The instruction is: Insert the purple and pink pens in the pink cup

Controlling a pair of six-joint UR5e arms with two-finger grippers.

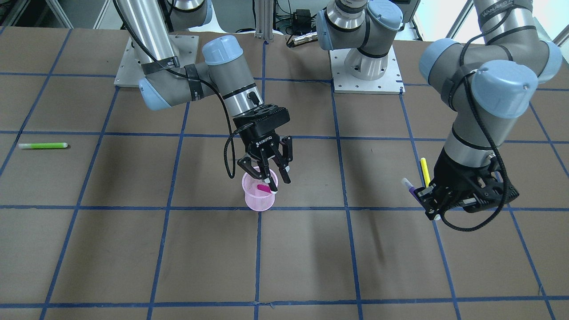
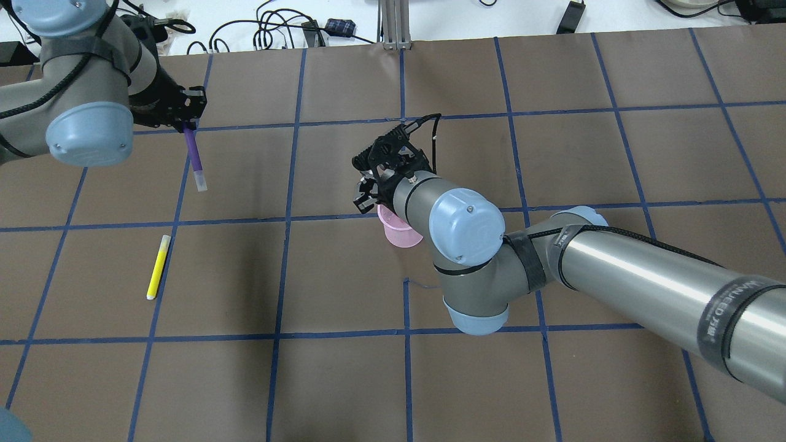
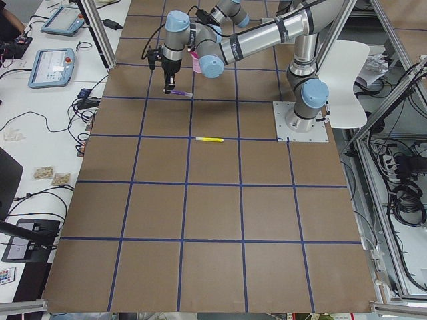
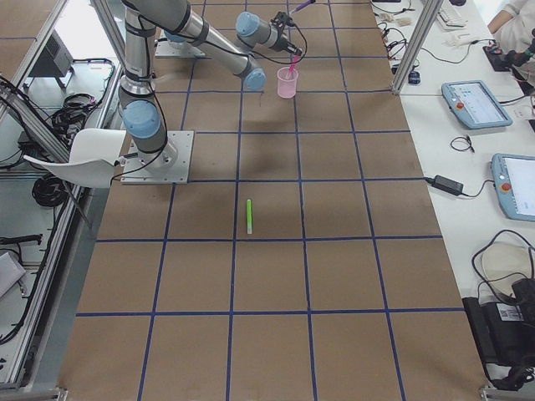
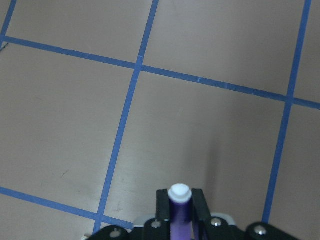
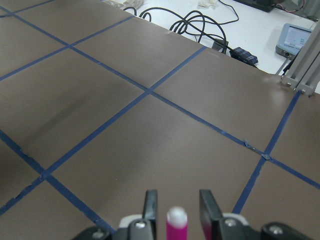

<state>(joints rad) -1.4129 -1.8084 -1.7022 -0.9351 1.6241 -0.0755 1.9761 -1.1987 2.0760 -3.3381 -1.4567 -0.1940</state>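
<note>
The pink cup (image 1: 259,200) stands upright near the table's middle; it also shows in the overhead view (image 2: 399,232) and the right side view (image 4: 287,82). The pink pen (image 1: 264,188) leans inside it, its white tip up between my right gripper's fingers. My right gripper (image 1: 269,180) hangs just over the cup's rim, open; in its wrist view (image 6: 177,200) there are gaps either side of the pen (image 6: 176,222). My left gripper (image 2: 187,123) is shut on the purple pen (image 2: 195,153), held above the table far from the cup, as its wrist view (image 5: 179,210) shows.
A yellow pen (image 2: 158,267) lies on the table near my left gripper. A green pen (image 1: 43,145) lies far out on my right side. The brown table carries a blue tape grid; cables and tablets lie beyond its far edge.
</note>
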